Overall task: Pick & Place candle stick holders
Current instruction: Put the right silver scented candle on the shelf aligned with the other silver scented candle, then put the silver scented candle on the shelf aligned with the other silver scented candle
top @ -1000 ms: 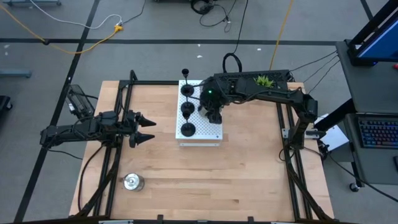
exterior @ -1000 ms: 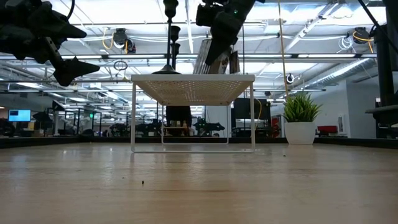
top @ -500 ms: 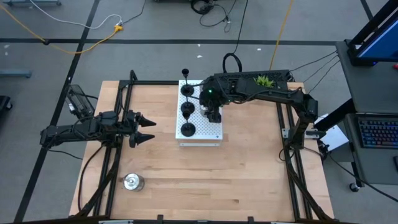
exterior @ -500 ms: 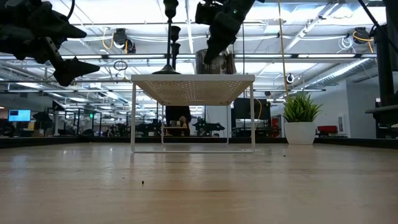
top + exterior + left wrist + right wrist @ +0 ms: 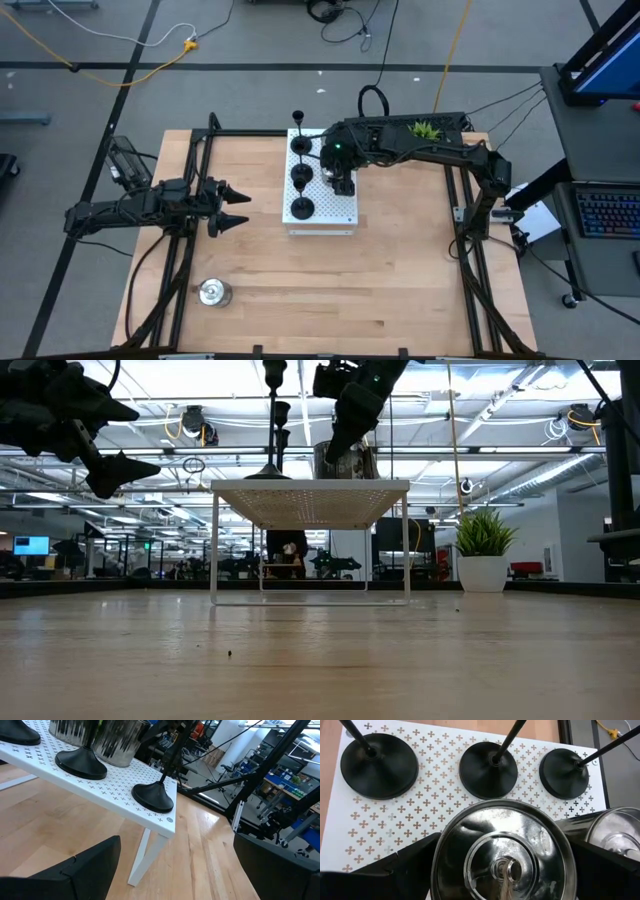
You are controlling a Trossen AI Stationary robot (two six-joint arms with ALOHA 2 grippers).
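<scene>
Right gripper (image 5: 343,183), fingers spread and holding nothing, hovers over a squat shiny silver candle holder (image 5: 503,855) on the white perforated board (image 5: 340,208), beside three black stemmed holders (image 5: 301,176); left gripper (image 5: 235,207) waits open over the wooden counter (image 5: 400,270).

Three black stemmed holders (image 5: 379,766) stand on the one white perforated board (image 5: 322,210) — silver holders make three too: two on the board (image 5: 502,857), one alone on the wooden surface (image 5: 213,292). One potted plant (image 5: 483,550) — and two arms.
</scene>
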